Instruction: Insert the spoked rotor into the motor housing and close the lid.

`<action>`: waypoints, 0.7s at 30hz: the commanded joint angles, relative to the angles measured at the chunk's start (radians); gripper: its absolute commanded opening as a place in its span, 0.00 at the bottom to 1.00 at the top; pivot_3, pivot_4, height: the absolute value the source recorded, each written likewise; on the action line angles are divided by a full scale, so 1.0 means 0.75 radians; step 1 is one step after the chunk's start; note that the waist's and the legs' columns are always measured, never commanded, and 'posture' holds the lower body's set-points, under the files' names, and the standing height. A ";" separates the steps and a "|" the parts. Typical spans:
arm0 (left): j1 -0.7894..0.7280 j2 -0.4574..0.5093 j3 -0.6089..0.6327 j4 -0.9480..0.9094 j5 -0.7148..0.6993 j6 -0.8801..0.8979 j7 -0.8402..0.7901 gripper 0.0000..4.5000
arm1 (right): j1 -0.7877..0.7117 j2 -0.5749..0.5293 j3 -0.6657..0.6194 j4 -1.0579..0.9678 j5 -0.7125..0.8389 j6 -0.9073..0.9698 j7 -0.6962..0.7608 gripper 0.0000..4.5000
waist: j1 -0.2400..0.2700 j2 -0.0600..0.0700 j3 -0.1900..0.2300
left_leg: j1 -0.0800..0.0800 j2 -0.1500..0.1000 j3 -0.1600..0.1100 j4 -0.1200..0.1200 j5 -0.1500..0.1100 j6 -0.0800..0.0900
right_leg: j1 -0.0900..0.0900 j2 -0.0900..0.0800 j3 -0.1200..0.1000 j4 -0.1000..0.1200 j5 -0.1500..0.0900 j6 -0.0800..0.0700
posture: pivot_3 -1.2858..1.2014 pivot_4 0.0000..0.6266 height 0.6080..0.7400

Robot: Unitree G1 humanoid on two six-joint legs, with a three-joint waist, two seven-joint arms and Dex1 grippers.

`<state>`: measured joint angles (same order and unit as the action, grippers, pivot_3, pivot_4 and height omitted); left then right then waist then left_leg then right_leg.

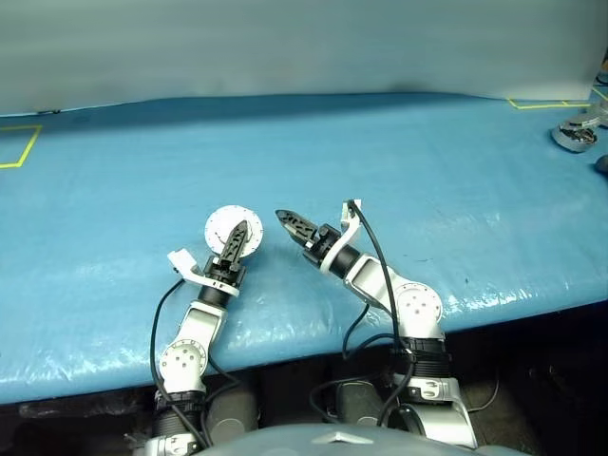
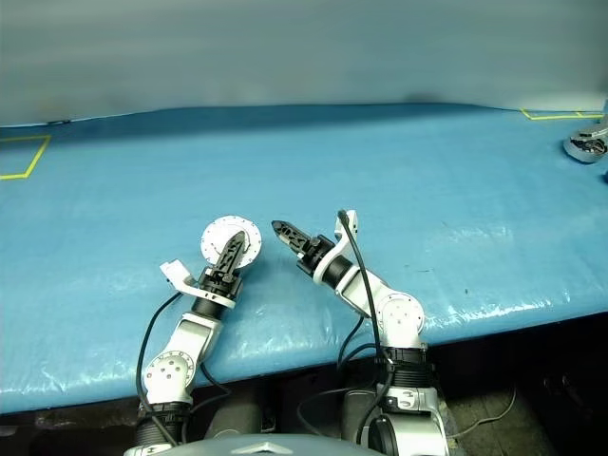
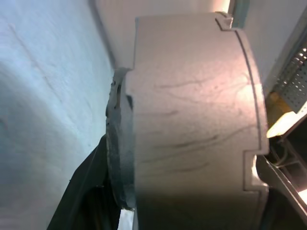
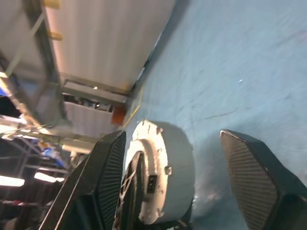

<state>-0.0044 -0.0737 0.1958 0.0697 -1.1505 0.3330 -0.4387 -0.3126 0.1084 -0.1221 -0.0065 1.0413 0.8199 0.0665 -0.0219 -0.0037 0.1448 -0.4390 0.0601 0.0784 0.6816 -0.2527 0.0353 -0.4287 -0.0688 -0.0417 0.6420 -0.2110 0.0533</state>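
One round white-grey motor housing (image 1: 231,228) sits at the left end effector (image 1: 239,236); one shiny silver metal part (image 1: 576,135) lies well beyond the right end effector (image 1: 288,220).

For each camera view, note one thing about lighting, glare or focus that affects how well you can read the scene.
Left eye view: the blue table cover shines with glare along its near edge; the far edge lies in shadow. Left wrist view: the motor housing sits so close that it is blurred, its lower part dark. Right wrist view: the housing is sharper, but the right hand's fingers are soft and bright lamps flare beside the table.
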 commanded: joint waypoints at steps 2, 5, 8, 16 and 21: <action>-0.074 -0.135 0.107 0.008 0.092 -0.227 0.132 0.57 | 0.013 -0.035 0.081 -0.027 -0.206 -0.120 0.057 0.71 | -0.003 0.000 0.000 | 0.000 0.000 0.000 0.000 0.000 0.000 | 0.000 0.000 0.001 0.000 0.000 0.000 | 0.52 0.24 1.00; -0.231 -0.081 0.228 0.152 0.211 -0.442 0.346 0.57 | 0.039 -0.130 0.216 -0.075 -0.405 -0.199 0.139 0.71 | -0.001 0.000 0.000 | 0.002 0.001 -0.001 0.000 0.002 -0.003 | 0.001 0.002 0.000 0.001 0.000 0.000 | 0.52 0.24 1.00; -0.421 -0.006 0.334 0.344 0.314 -0.582 0.511 0.57 | 0.052 -0.190 0.323 -0.063 -0.687 -0.424 0.124 0.71 | 0.007 -0.002 0.000 | 0.005 0.002 -0.004 0.001 0.005 -0.006 | 0.004 0.006 0.000 0.001 0.002 -0.007 | 0.52 0.24 1.00; -0.647 0.071 0.444 0.663 0.488 -0.669 0.696 0.57 | 0.067 -0.139 0.329 -0.033 -0.809 -0.531 0.166 0.71 | 0.010 -0.005 -0.002 | 0.009 0.002 -0.001 0.000 0.006 -0.007 | 0.008 0.007 0.001 0.001 0.006 -0.001 | 0.52 0.24 1.00; -0.612 0.084 0.470 0.664 0.554 -0.678 0.756 0.83 | 0.078 -0.118 0.328 -0.044 -0.840 -0.517 0.180 0.72 | -0.003 -0.004 -0.003 | 0.015 0.002 0.000 0.000 0.006 -0.007 | 0.012 0.007 0.001 0.001 0.005 -0.002 | 0.52 0.24 1.00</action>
<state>-0.5050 -0.0277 0.5091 0.5408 -0.7568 -0.1661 0.0779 -0.2515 0.0122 0.1279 -0.0117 0.4187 0.4450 0.1931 -0.0239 -0.0065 0.1429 -0.4261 0.0622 0.0781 0.6815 -0.2479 0.0301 -0.4179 -0.0637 -0.0412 0.6427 -0.2070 0.0517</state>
